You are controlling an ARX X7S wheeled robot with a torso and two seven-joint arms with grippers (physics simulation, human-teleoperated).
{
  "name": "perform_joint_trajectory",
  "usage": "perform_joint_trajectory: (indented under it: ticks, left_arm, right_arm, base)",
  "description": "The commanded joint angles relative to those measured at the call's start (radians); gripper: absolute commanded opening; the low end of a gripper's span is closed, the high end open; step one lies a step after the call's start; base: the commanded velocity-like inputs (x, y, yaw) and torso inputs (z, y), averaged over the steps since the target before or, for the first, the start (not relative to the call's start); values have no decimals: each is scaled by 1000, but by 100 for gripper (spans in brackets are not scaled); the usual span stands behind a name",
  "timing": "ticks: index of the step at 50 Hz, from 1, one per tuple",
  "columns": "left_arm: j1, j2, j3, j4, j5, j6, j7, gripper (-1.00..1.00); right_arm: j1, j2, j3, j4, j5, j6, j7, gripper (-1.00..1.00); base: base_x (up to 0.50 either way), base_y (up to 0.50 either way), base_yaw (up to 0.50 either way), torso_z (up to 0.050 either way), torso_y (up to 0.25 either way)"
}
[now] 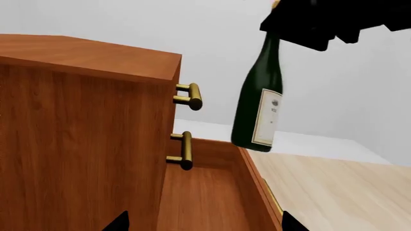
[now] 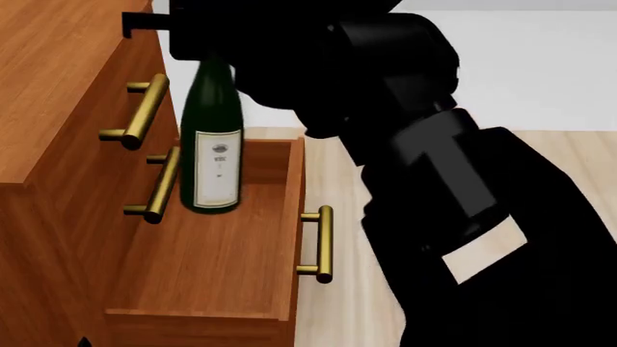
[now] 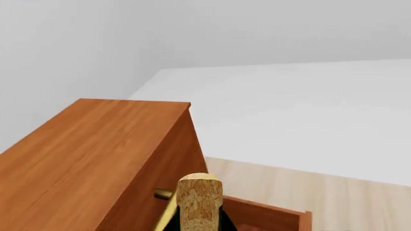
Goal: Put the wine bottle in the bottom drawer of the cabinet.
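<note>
One step remains: we hold the bottle (image 2: 214, 144) by its neck in our right gripper (image 2: 207, 45), upright over the open bottom drawer (image 2: 217, 253); lowering and release are left.

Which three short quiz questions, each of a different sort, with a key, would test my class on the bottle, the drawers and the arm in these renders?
1. True or false: the bottom drawer of the cabinet is pulled open.
2. Multiple choice: the wine bottle is A) lying flat on the floor, B) upright over the open drawer, gripped at its neck, C) standing on top of the cabinet.
3. Fill in: the bottle is held by the ____ end effector.

Key
1. True; its wooden floor shows, and its brass handle stands well out from the two upper handles.
2. B.
3. Right; the cork shows at the bottom of the right wrist view.
</note>
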Motion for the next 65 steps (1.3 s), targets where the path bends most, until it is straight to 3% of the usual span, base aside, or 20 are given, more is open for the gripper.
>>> perform_joint_trajectory:
  ticks: [1, 14, 37, 65]
  left_arm:
    - [3, 0, -4, 0, 1, -2, 1, 100]
    - [6, 3, -6, 0, 10, -15, -3, 100]
    - [13, 6, -12, -4, 5, -16, 7, 100]
    - [22, 10, -19, -2, 8, -24, 11, 100]
  right_arm:
    - [61, -2, -177, 43, 157, -74, -37, -100]
    - [87, -2, -336, 52, 301, -115, -56, -100]
    - [95, -2, -485, 52, 428, -173, -64, -100]
    - [117, -2, -575, 35, 505, -181, -91, -100]
  base:
    - [0, 0, 0, 0, 0]
    - [0, 0, 0, 1, 0]
    - [0, 0, 0, 0, -2]
    - [0, 0, 0, 0, -195]
